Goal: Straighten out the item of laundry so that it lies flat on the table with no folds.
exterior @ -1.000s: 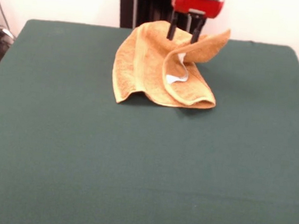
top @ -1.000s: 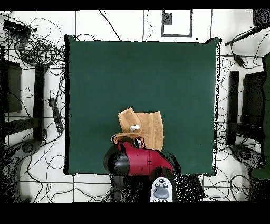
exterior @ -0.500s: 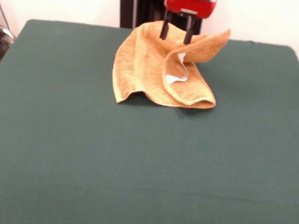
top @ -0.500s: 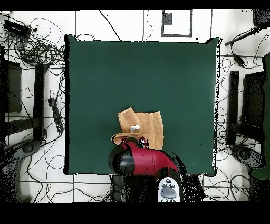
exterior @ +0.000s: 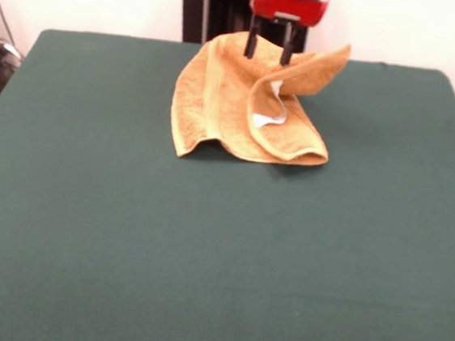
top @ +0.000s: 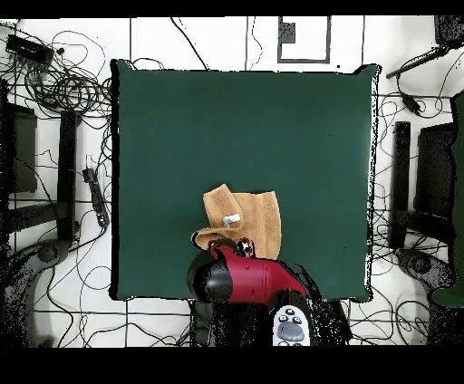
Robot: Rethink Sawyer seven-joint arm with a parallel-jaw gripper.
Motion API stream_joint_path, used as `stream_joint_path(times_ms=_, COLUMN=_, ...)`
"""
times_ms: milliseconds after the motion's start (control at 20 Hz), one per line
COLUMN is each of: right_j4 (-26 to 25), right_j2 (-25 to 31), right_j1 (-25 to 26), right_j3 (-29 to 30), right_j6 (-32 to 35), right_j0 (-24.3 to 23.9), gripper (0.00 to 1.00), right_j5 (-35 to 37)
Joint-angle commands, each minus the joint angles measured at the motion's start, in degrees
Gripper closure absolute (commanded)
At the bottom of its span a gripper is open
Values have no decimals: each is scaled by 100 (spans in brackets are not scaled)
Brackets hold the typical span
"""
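You had the gripper (exterior: 266, 59) w/ fingers apart, empty, over the rumpled towel (exterior: 246, 107) near table (exterior: 202, 257) far edge.

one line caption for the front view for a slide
Open gripper over the crumpled orange towel at the green table's far side.
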Motion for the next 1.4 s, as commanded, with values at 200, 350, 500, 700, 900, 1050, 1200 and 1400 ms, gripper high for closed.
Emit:
stream_joint_path(times_ms=200, right_j4=248, right_j2=873, right_j1=-216, right_j3=209, right_j6=897, right_j0=-107, gripper=0, right_j5=180)
stream_joint_path(times_ms=350, right_j4=345, right_j2=937, right_j1=-366, right_j3=228, right_j6=908, right_j0=-178, gripper=0, right_j5=349)
stream_joint_path(times_ms=500, right_j4=354, right_j2=973, right_j1=-441, right_j3=262, right_j6=881, right_j0=-203, gripper=0, right_j5=441)
stream_joint_path(times_ms=700, right_j4=335, right_j2=986, right_j1=-459, right_j3=262, right_j6=868, right_j0=-215, gripper=0, right_j5=471)
stream_joint_path(times_ms=900, right_j4=332, right_j2=1022, right_j1=-464, right_j3=273, right_j6=864, right_j0=-248, gripper=0, right_j5=455)
stream_joint_path(times_ms=1050, right_j4=325, right_j2=1038, right_j1=-365, right_j3=205, right_j6=883, right_j0=-260, gripper=0, right_j5=354)
stream_joint_path(times_ms=1200, right_j4=282, right_j2=1035, right_j1=-268, right_j3=204, right_j6=928, right_j0=-280, gripper=0, right_j5=121)
stream_joint_path(times_ms=1400, right_j4=160, right_j2=1011, right_j1=-50, right_j3=193, right_j6=982, right_j0=-303, gripper=0, right_j5=-321)
